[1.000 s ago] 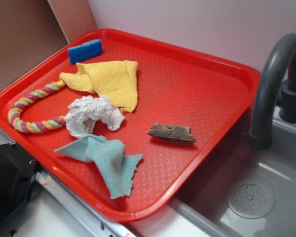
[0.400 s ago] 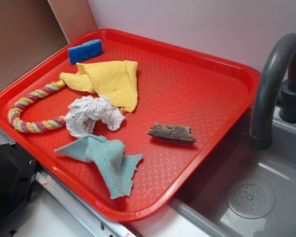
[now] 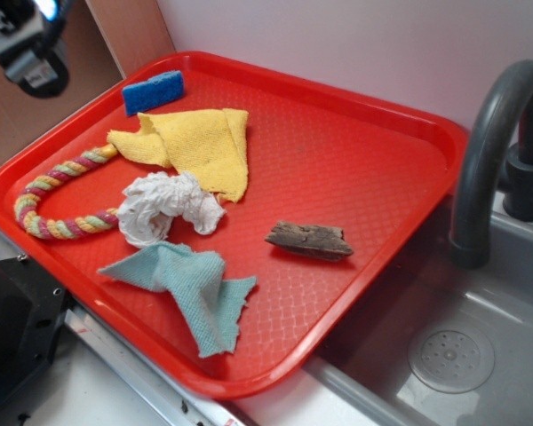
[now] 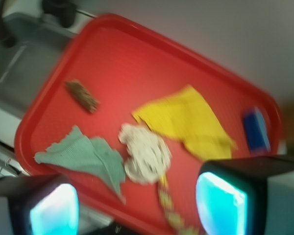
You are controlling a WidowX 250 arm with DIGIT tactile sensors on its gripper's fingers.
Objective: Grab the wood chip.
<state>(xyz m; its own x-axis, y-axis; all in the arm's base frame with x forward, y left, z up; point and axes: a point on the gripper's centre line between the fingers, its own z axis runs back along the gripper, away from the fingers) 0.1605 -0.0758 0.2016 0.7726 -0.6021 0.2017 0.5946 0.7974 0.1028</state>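
The wood chip (image 3: 309, 240) lies alone, lower right on the red tray (image 3: 364, 115). The claw (image 4: 137, 205), fingers spread, hangs empty at the exterior frame's upper left.

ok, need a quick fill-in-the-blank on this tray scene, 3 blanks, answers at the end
1. The rough brown wood chip lies on the red plastic tray with nothing ____ it.
2. The blue sponge sits in the tray's far ____ corner.
3. The crumpled white paper wad lies between the yellow cloth and the ____ cloth.

Missing words: touching; left; teal
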